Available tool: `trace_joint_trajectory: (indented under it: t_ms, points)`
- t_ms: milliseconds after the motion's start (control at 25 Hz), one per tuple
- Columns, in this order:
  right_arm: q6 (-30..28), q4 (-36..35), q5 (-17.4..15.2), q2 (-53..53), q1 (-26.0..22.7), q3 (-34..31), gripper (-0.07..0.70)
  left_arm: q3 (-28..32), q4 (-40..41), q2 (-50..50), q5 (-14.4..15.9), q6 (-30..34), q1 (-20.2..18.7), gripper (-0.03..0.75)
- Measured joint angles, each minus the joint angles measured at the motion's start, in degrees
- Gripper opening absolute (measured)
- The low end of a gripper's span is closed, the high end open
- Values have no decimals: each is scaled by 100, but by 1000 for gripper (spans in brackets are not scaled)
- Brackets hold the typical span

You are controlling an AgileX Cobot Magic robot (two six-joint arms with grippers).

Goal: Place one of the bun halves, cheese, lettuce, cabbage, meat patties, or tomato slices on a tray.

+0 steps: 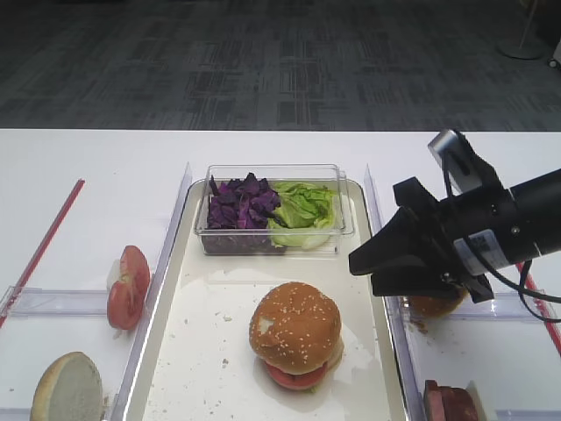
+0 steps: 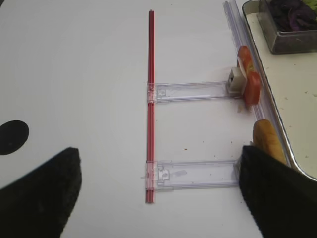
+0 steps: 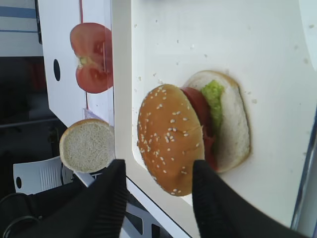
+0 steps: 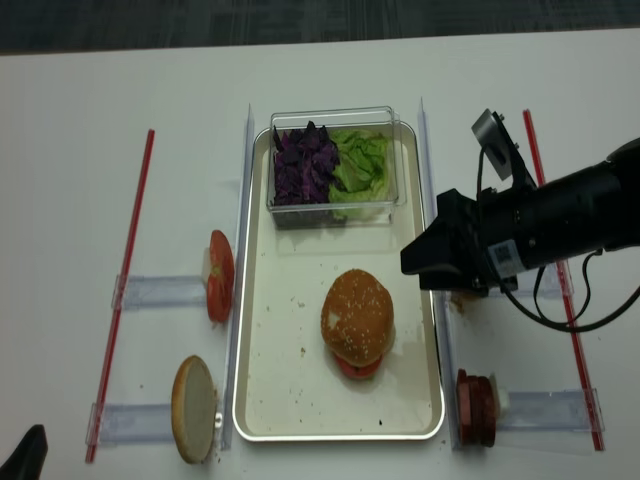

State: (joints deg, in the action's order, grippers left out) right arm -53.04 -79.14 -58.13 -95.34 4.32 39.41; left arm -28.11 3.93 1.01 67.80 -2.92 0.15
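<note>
Now the golden-brown sesame-seeded bun top [image 1: 295, 325] sits on a stacked burger near the middle of the cream-white silver-rimmed tray [image 1: 208, 373], toward its front edge, over red tomato slices [image 3: 198, 116], green lettuce [image 3: 215, 97] and a pale bottom bun [image 3: 237, 124]. Beyond the tray's right edge, the black right gripper [image 1: 372, 266] hovers with its jaws apart, holding nothing.

Glossy metal-rimmed tray [image 4: 262, 420]; clear plastic box [image 4: 335, 208].

No readable text, labels or nos. anywhere in these views.
</note>
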Motion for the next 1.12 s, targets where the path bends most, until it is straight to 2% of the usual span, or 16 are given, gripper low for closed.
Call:
trace_joint_trajectory:
  t_ms: [680,880,1120]
  points:
    - [175,-113,-123,375,0,0,351,0,0,0,0,0,0,598]
    - [529,-71,-248,752,0,109,351,0,0,0,0,0,0,598]
    - [1141,124,-379,1228,0,535,351,0,0,0,0,0,0,597]
